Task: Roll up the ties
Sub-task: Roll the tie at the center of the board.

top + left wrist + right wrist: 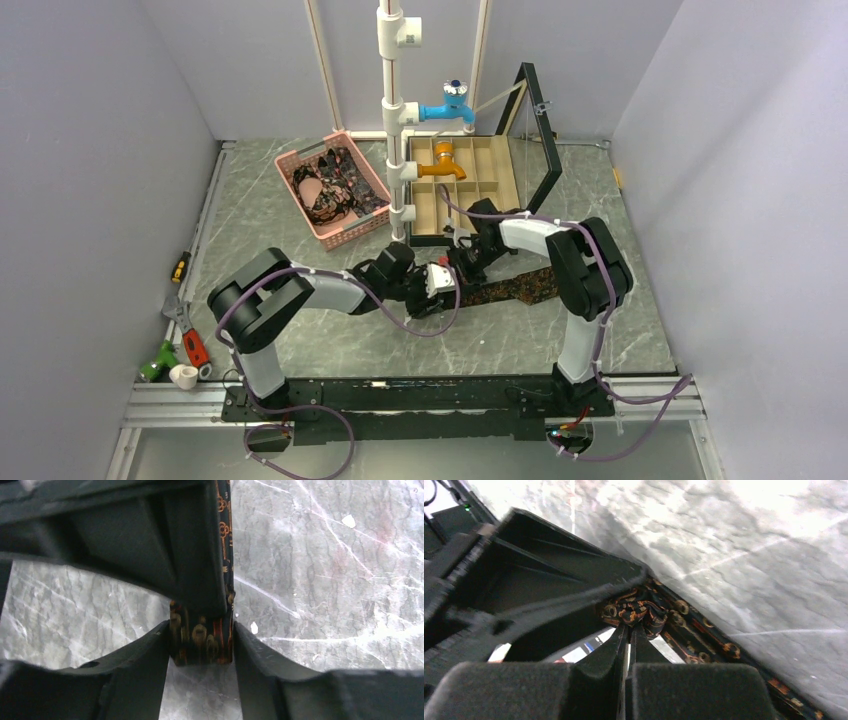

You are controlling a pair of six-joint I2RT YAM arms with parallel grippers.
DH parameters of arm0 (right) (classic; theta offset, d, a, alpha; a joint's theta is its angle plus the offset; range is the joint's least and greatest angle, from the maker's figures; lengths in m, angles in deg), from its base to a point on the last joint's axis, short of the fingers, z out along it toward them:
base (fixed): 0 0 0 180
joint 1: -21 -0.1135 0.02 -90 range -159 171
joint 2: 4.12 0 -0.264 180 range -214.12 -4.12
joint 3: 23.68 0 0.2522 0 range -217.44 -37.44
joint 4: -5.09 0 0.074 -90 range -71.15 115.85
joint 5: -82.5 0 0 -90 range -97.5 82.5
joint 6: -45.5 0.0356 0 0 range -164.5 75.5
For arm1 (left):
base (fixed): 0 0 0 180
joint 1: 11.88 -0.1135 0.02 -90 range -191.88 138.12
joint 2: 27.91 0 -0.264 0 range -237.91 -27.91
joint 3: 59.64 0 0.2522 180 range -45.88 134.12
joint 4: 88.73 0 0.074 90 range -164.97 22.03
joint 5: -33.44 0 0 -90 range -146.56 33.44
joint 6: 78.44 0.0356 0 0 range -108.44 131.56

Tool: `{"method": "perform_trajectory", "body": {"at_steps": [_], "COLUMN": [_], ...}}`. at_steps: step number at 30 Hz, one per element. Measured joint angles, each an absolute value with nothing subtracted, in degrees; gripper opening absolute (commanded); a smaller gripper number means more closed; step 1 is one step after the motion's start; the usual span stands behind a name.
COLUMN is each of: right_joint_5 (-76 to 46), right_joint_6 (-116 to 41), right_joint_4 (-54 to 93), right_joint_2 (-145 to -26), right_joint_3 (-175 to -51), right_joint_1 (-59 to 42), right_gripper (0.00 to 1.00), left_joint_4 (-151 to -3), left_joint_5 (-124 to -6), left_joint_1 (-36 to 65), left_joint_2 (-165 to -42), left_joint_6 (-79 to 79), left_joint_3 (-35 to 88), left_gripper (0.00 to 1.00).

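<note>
The left gripper [201,627] is partly open around the tie [202,645]. Its 2 fingers [150,665] stand on either side of a small rolled end of the patterned fabric, just above the marble table [325,580]. A narrow strip of the same fabric runs up from the roll along a dark part that fills the upper left of the left wrist view.

The right gripper [630,630] has its 2 fingers [609,655] together, with a bunched fold of the tie [644,607] caught at the tips. More of the fabric trails away flat along the table toward the lower right.

From above, the 2 grippers meet near the middle of the table [300,330], the left gripper [440,285] just beside the right gripper [468,262]. The rest of the tie [520,288] lies flat to the right, under the right arm.

Behind them, a pink basket [312,145] holds more ties [335,185]. A wooden box [490,175] with compartments stands open beside a white pipe [392,100].
</note>
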State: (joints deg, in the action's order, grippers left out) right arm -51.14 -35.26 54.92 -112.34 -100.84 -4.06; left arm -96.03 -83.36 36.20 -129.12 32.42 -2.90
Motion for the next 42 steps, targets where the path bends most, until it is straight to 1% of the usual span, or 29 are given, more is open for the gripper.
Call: {"method": "perform_trajectory", "body": {"at_steps": [1, 2, 5, 11, 16, 19, 21, 25, 27, 29, 31, 36, 37, 39, 40, 42], "right_joint_5": [-50.0, -49.4, -48.9, -48.6, -48.3, -47.6, -46.9, -46.7, -46.7, -46.9, -47.1, -46.2, -45.8, -45.5, -45.6, -46.2], "right_joint_6": [-35.6, -36.0, -36.4, -38.8, -41.7, -43.4, -44.3, -45.4, -45.8, -46.0, -46.0, -43.7, -43.2, -42.6, -42.0, -41.1], "right_joint_4": [55.0, 55.2, 56.2, 57.4, 59.0, 59.9, 60.3, 61.0, 61.3, 61.5, 61.5, 61.8, 61.9, 61.9, 61.9, 61.6], "right_joint_2": [-112.5, -112.6, -113.1, -113.4, -113.9, -114.0, -114.1, -114.4, -114.4, -114.4, -114.3, -113.0, -112.3, -110.2, -109.0, -106.2], "right_joint_3": [-100.7, -100.6, -100.4, -100.5, -101.0, -101.2, -101.3, -101.7, -101.8, -101.9, -101.9, -101.9, -101.9, -101.6, -101.5, -100.9], "right_joint_1": [-4.0, -3.7, -2.4, -1.3, -0.5, -0.1, 0.0, 0.1, 0.2, 0.2, 0.3, 0.9, 1.3, 1.9, 2.1, 2.3], "right_gripper": [0.00, 0.00, 0.00, 0.00, 0.00, 0.00, 0.00, 0.00, 0.00, 0.01, 0.10, 0.41, 0.48, 0.66, 0.69, 0.69], "left_joint_4": [-96.4, -97.5, -102.1, -113.8, -122.5, -126.9, -128.9, -131.3, -131.3, -130.7, -128.6, -116.5, -114.0, -110.1, -108.3, -106.0], "left_joint_5": [-83.5, -83.7, -85.0, -89.1, -92.3, -93.9, -94.4, -94.7, -94.5, -94.3, -94.1, -91.3, -90.8, -89.9, -89.5, -89.0], "left_joint_1": [36.2, 35.9, 34.8, 32.9, 32.8, 33.0, 33.4, 34.7, 35.2, 35.3, 35.4, 35.5, 35.5, 35.4, 35.3, 35.3], "left_joint_2": [-129.1, -129.1, -129.0, -129.4, -133.9, -137.0, -138.6, -141.4, -141.8, -141.7, -140.8, -135.1, -134.0, -132.1, -131.3, -130.5], "left_joint_6": [32.5, 32.3, 31.6, 30.9, 29.9, 29.2, 28.8, 28.3, 28.1, 28.2, 28.4, 30.3, 30.4, 30.5, 30.6, 30.6], "left_joint_3": [-3.1, -3.7, -6.2, -12.1, -12.1, -10.9, -10.0, -7.9, -7.4, -7.3, -7.2, -6.7, -6.7, -6.7, -6.7, -6.5], "left_gripper": [0.64, 0.67, 0.72, 0.74, 0.75, 0.71, 0.65, 0.48, 0.34, 0.24, 0.19, 0.16, 0.16, 0.17, 0.17, 0.17]}}
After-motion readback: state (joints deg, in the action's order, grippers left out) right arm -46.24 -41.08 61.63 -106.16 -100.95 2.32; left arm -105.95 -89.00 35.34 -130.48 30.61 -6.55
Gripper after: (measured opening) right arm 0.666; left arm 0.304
